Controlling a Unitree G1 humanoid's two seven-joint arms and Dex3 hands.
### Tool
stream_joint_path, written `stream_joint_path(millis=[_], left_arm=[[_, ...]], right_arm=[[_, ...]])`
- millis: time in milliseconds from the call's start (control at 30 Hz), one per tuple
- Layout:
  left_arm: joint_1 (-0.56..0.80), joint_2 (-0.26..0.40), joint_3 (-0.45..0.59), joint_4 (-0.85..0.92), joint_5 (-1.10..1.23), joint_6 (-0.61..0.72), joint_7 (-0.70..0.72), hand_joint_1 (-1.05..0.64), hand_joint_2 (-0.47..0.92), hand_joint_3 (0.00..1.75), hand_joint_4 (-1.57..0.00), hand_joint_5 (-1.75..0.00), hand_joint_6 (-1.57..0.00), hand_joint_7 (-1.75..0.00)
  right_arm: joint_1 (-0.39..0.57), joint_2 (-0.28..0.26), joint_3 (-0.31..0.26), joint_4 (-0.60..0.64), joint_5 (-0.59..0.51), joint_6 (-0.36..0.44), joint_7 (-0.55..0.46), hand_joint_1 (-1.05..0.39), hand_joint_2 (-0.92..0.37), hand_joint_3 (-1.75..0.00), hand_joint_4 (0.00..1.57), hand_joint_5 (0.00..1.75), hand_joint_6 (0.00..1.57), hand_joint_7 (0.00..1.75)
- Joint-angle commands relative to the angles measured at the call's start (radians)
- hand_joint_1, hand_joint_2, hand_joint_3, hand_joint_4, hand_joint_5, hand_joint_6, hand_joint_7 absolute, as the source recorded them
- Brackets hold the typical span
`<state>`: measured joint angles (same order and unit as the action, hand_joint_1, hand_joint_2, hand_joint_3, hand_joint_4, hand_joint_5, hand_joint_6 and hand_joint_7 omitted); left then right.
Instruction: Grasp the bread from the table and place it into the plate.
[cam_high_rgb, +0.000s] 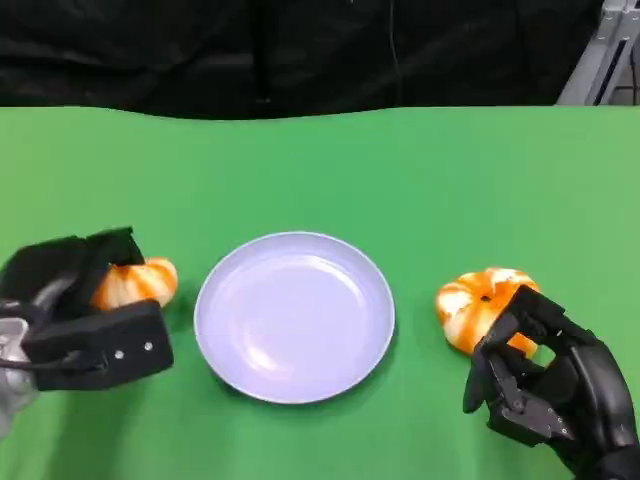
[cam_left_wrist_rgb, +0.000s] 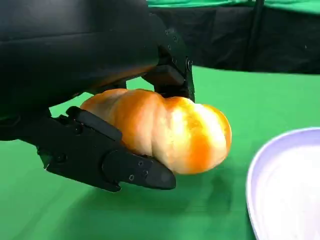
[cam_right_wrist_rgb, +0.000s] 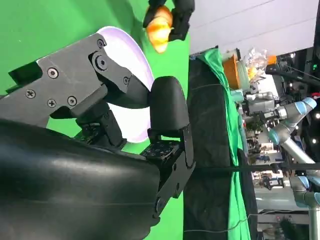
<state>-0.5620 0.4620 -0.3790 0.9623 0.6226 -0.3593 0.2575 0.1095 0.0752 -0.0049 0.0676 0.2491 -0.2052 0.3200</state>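
Orange-streaked bread roll (cam_left_wrist_rgb: 165, 131) is gripped in the left hand (cam_high_rgb: 85, 310) near the table's left edge; a shallow hold could drop it short of the plate (cam_high_rgb: 225, 340). Right hand's (cam_high_rgb: 550, 385) fingers are nearly closed, empty.

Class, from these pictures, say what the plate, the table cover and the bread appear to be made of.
Plate: likely glossy plastic or glazed ceramic; soft reflections show. Table cover: matte green cloth, no glare. Bread held by the left hand: glossy orange-white, possibly a soft or foam replica.
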Motion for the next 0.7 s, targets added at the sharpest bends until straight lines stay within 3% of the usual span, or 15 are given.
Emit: stream_joint_path(millis=[33, 167, 400, 533, 700], left_arm=[[0.022, 0.031, 0.029, -0.101, -0.019, 0.020, -0.040, -0.07, 0.92, 0.28, -0.62, -1.74, -0.66, -1.40], [0.041, 0.031, 0.050, -0.207, -0.029, 0.013, -0.055, -0.06, 0.92, 0.27, -0.66, -1.72, -0.75, -1.30], [0.065, -0.004, 0.036, -0.372, -0.040, 0.013, -0.144, -0.02, 0.92, 0.28, -0.65, -1.72, -0.74, -1.38], [0.055, -0.042, 0.016, -0.385, -0.040, 0.011, -0.199, -0.02, 0.92, 0.29, -0.62, -1.74, -0.66, -1.48], [0.039, -0.096, -0.022, -0.331, -0.005, -0.013, -0.173, -0.07, 0.92, 0.33, -0.61, -1.72, -0.68, -1.42]], right_arm=[[0.000, -0.014, -0.008, 0.001, 0.005, -0.013, 0.002, -0.12, -0.59, -1.11, 0.82, 1.75, 0.60, 1.75], [0.002, -0.012, -0.008, -0.004, -0.001, -0.008, -0.005, -0.13, -0.59, -1.12, 0.82, 1.75, 0.60, 1.75], [0.001, -0.009, -0.006, -0.003, 0.004, -0.010, 0.000, -0.13, -0.59, -1.11, 0.80, 1.75, 0.59, 1.75], [0.002, -0.006, -0.002, -0.003, 0.001, -0.019, 0.000, -0.12, -0.60, -1.11, 0.81, 1.75, 0.59, 1.75], [0.002, -0.004, -0.002, -0.007, 0.008, -0.016, 0.000, -0.12, -0.60, -1.12, 0.82, 1.75, 0.60, 1.75]])
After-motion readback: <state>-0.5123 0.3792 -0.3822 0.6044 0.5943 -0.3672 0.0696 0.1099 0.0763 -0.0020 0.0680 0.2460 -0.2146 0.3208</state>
